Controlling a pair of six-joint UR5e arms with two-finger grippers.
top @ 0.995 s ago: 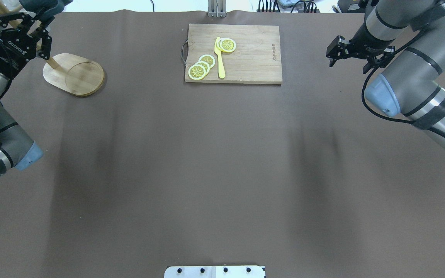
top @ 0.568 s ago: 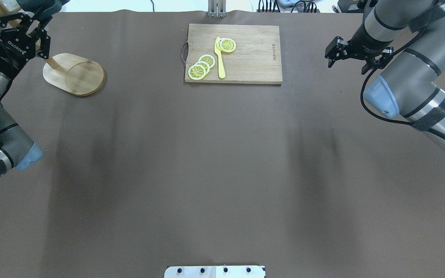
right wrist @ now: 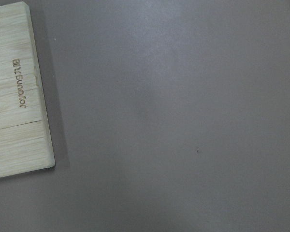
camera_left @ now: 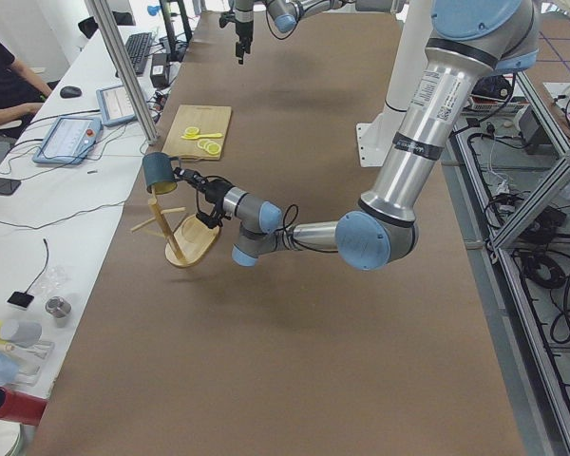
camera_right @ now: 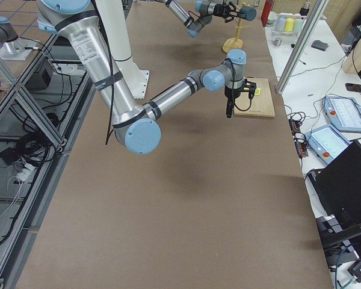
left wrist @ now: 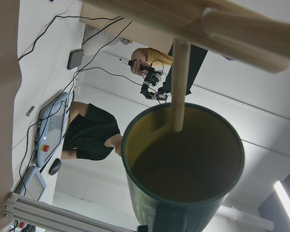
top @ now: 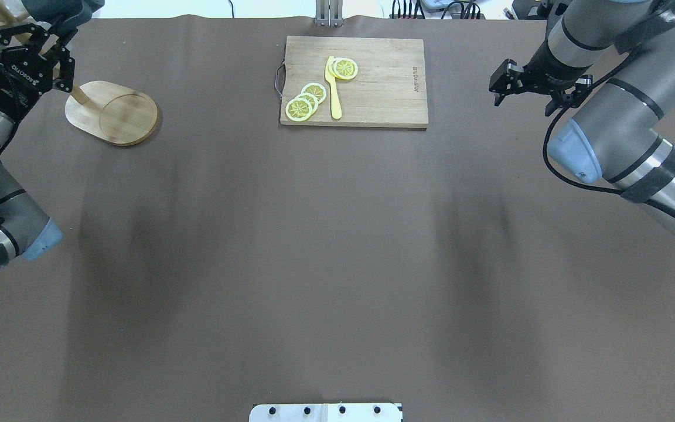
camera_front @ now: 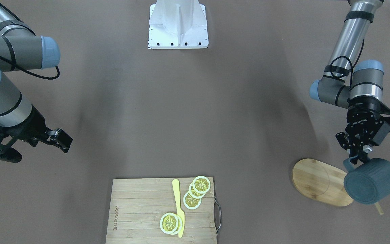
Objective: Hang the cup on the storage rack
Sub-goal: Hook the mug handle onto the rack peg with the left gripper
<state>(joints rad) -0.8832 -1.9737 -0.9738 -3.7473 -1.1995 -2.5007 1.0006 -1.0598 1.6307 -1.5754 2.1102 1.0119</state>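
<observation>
The dark blue-grey cup is in the air beside the storage rack's post, over the far end of its oval bamboo base. My left gripper is shut on the cup at its handle. In the left wrist view the cup's yellowish mouth faces the camera and the tip of a thin peg reaches into it. The cup also shows at the rack's top in the exterior left view. My right gripper is open and empty above the bare table, right of the cutting board.
A slatted wooden cutting board with lemon slices and a yellow knife lies at the table's far middle. The rack's base stands at the far left. An operator sits past the table's far edge.
My left gripper and the cup have shifted slightly left and away, towards the rack's post. My right gripper has drifted a little left, towards the cutting board.
</observation>
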